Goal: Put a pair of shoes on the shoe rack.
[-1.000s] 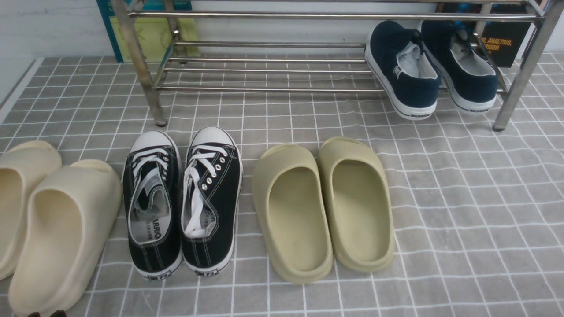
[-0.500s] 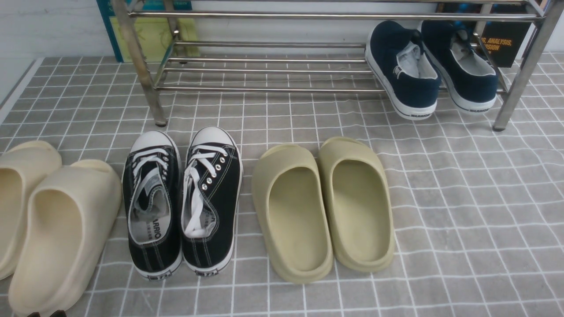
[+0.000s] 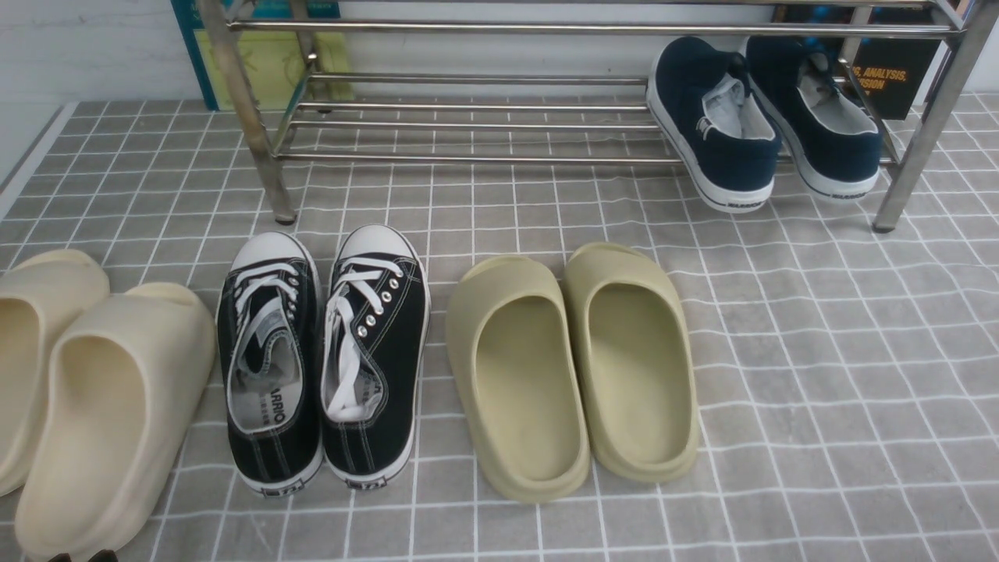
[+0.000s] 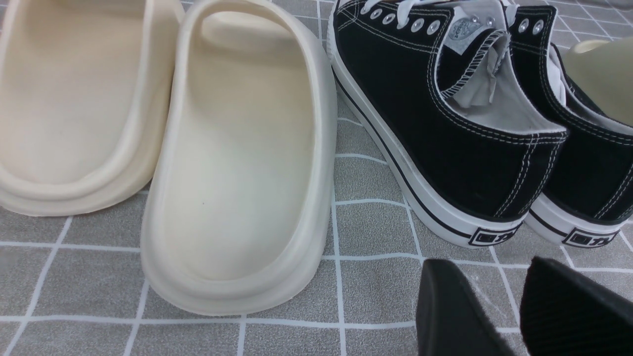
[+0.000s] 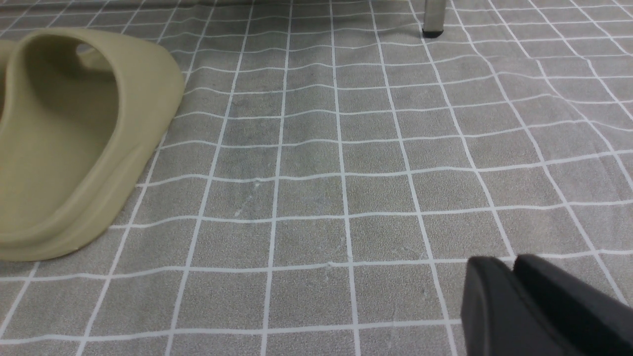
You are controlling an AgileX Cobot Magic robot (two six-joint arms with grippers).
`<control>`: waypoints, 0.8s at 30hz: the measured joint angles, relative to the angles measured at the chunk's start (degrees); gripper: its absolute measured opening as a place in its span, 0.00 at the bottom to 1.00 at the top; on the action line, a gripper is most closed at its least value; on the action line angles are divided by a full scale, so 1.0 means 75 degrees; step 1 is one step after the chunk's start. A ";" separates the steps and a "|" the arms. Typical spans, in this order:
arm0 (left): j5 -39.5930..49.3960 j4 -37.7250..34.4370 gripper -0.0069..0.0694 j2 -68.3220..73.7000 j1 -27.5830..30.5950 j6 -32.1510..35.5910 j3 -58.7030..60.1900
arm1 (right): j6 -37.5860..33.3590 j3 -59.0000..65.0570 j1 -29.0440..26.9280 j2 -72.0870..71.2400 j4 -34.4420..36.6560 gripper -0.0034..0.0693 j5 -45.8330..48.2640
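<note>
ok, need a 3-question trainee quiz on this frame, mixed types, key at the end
1. True or false: both navy slip-ons sit on the lower shelf of the shoe rack, at its right end.
2. Which pair lies between the cream slides and the olive slides? A) navy slip-ons B) black lace-up sneakers C) none
3. Fill in: in its wrist view, the right gripper has its fingers pressed together and holds ____.

Key: 1 true; 2 B; 3 nothing
</note>
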 joint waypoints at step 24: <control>0.0000 0.0000 0.40 0.0000 0.0000 0.0000 0.0000 | 0.0000 0.0000 0.0000 0.0000 0.0000 0.23 0.0000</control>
